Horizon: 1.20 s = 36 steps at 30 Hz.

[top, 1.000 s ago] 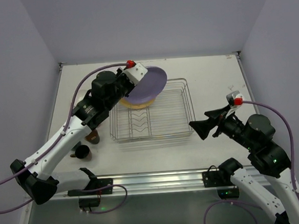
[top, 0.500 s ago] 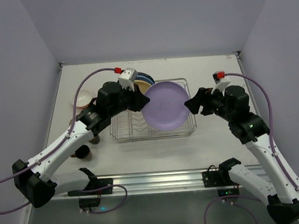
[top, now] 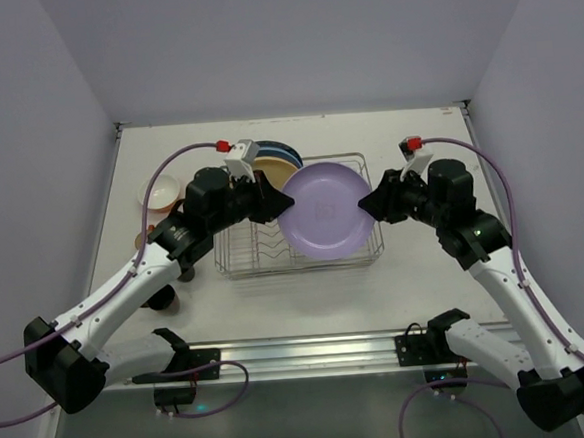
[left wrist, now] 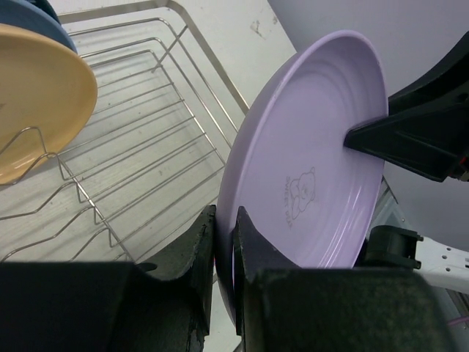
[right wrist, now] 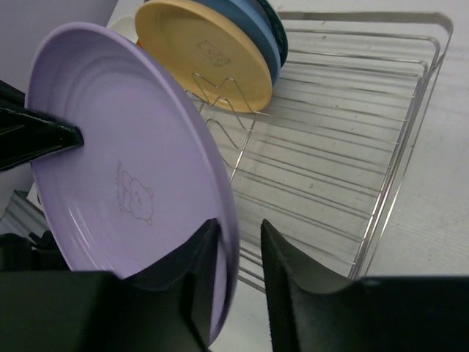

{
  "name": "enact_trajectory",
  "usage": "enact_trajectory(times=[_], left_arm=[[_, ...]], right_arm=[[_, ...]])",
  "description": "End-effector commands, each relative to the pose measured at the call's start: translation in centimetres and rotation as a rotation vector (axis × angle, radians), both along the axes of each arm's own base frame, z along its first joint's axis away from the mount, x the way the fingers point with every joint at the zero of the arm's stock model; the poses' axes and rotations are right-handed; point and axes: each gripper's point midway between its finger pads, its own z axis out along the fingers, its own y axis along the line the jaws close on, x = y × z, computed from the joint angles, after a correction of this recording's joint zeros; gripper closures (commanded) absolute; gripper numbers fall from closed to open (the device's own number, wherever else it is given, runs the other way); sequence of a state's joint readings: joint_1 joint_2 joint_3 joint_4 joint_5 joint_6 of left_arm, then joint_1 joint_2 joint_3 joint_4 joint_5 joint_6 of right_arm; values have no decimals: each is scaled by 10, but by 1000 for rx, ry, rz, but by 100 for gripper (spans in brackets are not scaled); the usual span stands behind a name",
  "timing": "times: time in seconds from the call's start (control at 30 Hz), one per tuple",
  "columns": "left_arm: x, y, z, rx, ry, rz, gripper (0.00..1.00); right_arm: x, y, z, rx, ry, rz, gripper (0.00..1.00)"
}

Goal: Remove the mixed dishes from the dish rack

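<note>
Left end effector (left wrist: 224, 233) on glossy lavender plate (left wrist: 315, 147) (round)

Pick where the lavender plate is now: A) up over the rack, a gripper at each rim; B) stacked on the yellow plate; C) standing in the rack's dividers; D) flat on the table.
A: the left gripper pinches one edge of the lavender plate, the right gripper straddles the opposite edge, over the dish rack.

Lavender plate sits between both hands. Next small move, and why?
Probably close the right hand firmly on the rim of the lavender plate. Its fingers straddle the rim with a gap on one side, while the left hand clamps the opposite edge.
</note>
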State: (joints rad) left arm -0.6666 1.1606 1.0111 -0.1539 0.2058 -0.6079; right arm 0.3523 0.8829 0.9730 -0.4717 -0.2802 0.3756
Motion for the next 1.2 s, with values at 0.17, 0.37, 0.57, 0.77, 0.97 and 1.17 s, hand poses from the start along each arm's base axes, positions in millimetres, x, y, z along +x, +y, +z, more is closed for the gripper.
enact_trajectory(times=[0.17,0.37,0.57,0.77,0.97,1.17], left_arm=[[6,10,21,-30,-61,30,100],[20,48,27,97,-110,198,7],[17,118,46,213,-184,466,0],[-1,165,36,318,-146,613,0],[-23,173,35,348,-211,529,0],[-29,191,37,384,-252,573,0]], right_arm=[[7,10,5,15,-13,49,100],[23,-10,3,34,-20,-114,100],[66,-80,6,236,27,-450,100],[116,-225,-37,584,94,-1068,100],[171,-276,-103,590,151,-1262,100],[195,-279,-158,538,276,-1257,100]])
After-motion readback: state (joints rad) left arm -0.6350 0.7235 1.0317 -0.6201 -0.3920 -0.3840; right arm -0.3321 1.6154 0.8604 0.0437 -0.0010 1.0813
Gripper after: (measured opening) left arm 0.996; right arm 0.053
